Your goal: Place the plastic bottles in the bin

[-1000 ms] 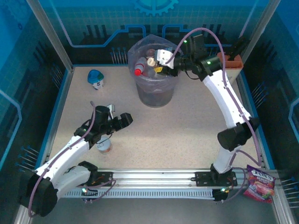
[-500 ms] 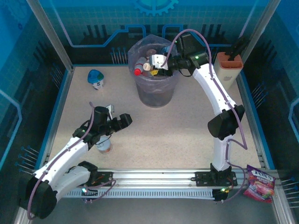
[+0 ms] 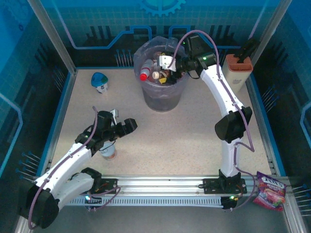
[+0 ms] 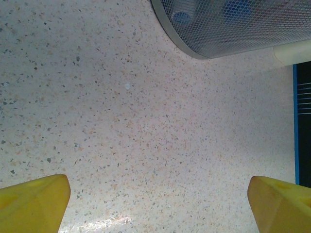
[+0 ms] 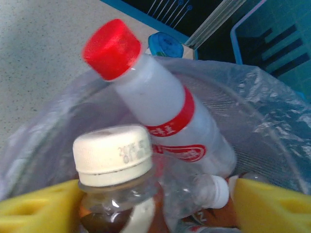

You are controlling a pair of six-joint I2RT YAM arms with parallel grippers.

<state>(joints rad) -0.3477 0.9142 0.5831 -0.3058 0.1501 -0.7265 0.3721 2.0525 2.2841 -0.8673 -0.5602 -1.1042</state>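
Deposit step in hand. Right gripper (image 5: 155, 189), jaws open, sits over the tall grey bag-lined bin (image 3: 165, 99); cream-capped copper-brown plastic bottle (image 5: 114, 155) lies inside among others. Left gripper (image 4: 158, 194), jaws open, hangs above the speckled desk (image 4: 146, 121). Next move, as judged: lift clear of the rim.

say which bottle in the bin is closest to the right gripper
The cream-capped bottle of brown liquid, just in front of the right gripper; the red-capped, red-labelled bottle leans at the left of the bin.
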